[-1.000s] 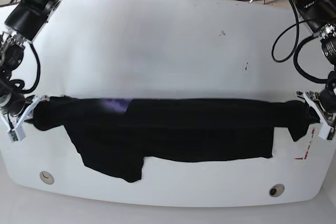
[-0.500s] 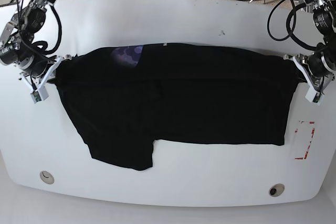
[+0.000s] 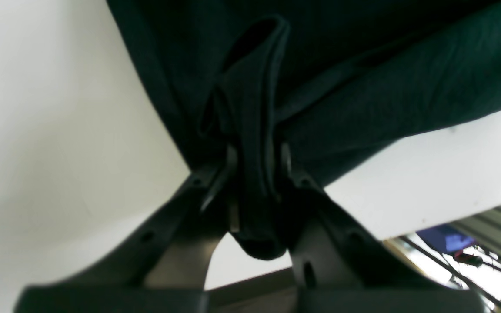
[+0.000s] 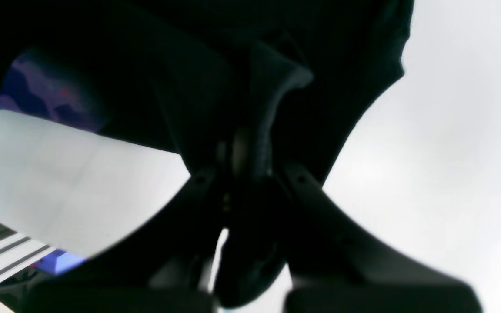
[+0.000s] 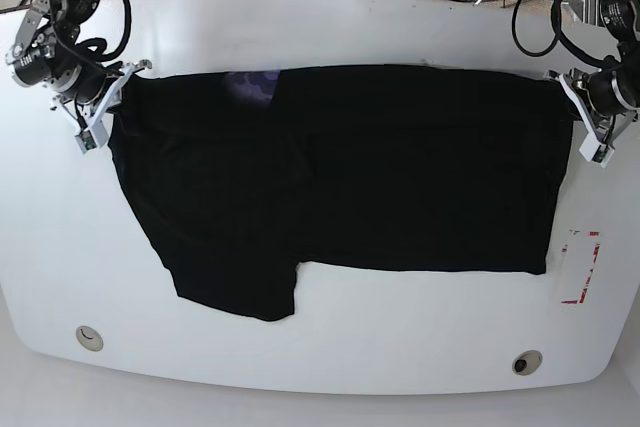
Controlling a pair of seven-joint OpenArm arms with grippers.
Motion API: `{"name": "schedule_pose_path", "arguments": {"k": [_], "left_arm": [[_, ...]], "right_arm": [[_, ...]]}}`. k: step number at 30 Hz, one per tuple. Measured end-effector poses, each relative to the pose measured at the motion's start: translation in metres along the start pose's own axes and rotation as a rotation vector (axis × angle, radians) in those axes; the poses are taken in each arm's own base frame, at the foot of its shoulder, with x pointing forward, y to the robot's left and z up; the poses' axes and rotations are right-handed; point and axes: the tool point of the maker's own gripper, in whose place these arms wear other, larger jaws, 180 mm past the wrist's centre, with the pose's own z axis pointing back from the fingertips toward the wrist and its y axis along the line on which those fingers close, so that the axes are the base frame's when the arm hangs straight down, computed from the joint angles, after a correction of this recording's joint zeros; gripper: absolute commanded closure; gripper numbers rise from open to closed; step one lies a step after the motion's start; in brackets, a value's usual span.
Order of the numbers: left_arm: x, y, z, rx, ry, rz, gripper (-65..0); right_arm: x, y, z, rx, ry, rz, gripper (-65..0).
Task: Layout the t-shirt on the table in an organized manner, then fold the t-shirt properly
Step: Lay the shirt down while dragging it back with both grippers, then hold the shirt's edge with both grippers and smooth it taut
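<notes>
On the base view's left, the right gripper (image 5: 97,119) was clamped on a bunched corner of the black t-shirt (image 5: 340,177), judged to be holding it taut for spreading. The shirt hung with its far edge held up over the white desk (image 5: 320,347) and its near part draping down to the middle, long axis running left to right, a purple patch (image 5: 250,85) at its far edge and a flap jutting toward the near edge at lower left. On the right, the left gripper (image 5: 583,127) pinched the opposite corner shut.
</notes>
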Motion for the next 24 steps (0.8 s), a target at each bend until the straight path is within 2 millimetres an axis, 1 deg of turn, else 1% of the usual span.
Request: {"name": "schedule_pose_path", "arguments": {"k": [5, 11, 16, 24], "left_arm": [[-0.011, 0.000, 0.000, 0.005, 0.030, 0.000, 0.0], [-0.021, 0.018, 0.003, 0.098, 0.095, -0.021, 0.0], [-0.025, 0.025, 0.004, 0.133, 0.118, -0.029, 0.0], [-0.027, 0.027, 0.004, 0.145, 0.127, -0.034, 0.0]], "right_arm": [[-0.015, 0.003, 0.000, 0.005, 0.037, -0.010, -0.3], [-0.021, 0.002, 0.001, 0.002, 0.043, -0.020, -0.3], [-0.038, -0.016, 0.007, -0.083, 0.111, -0.021, -0.3], [-0.048, -0.027, 0.008, -0.147, 0.160, -0.001, -0.3]]}}
